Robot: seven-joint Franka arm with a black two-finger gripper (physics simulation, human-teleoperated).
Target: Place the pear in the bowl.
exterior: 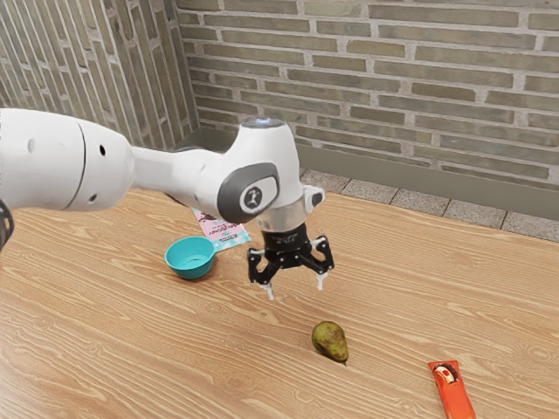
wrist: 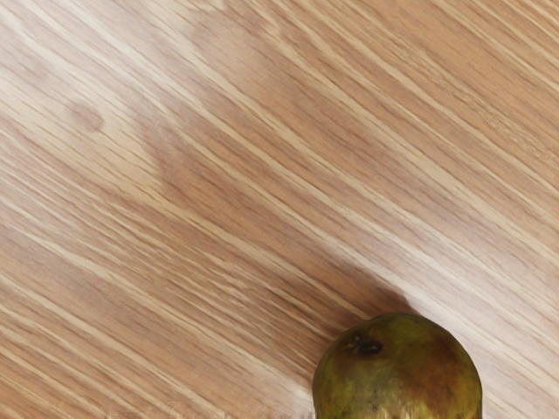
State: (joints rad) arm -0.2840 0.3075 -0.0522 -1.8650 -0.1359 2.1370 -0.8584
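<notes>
My gripper (exterior: 295, 290) hangs above the table in the exterior view, its two fingers spread wide with nothing between them. The green-brown pear (exterior: 329, 340) lies on its side on the wood, lower than the gripper and a little toward the exterior view's right. In the wrist view the rounded end of the pear (wrist: 397, 371) shows a dark spot. A teal bowl (exterior: 190, 258) stands upright on the table, toward the exterior view's left from the gripper; its visible inside holds nothing.
A pink and light-blue packet (exterior: 220, 229) lies right behind the bowl. An orange-red wrapped bar (exterior: 452, 390) rests near the exterior view's lower right. The wooden table (exterior: 113, 332) ends at a brick wall side with grey paving.
</notes>
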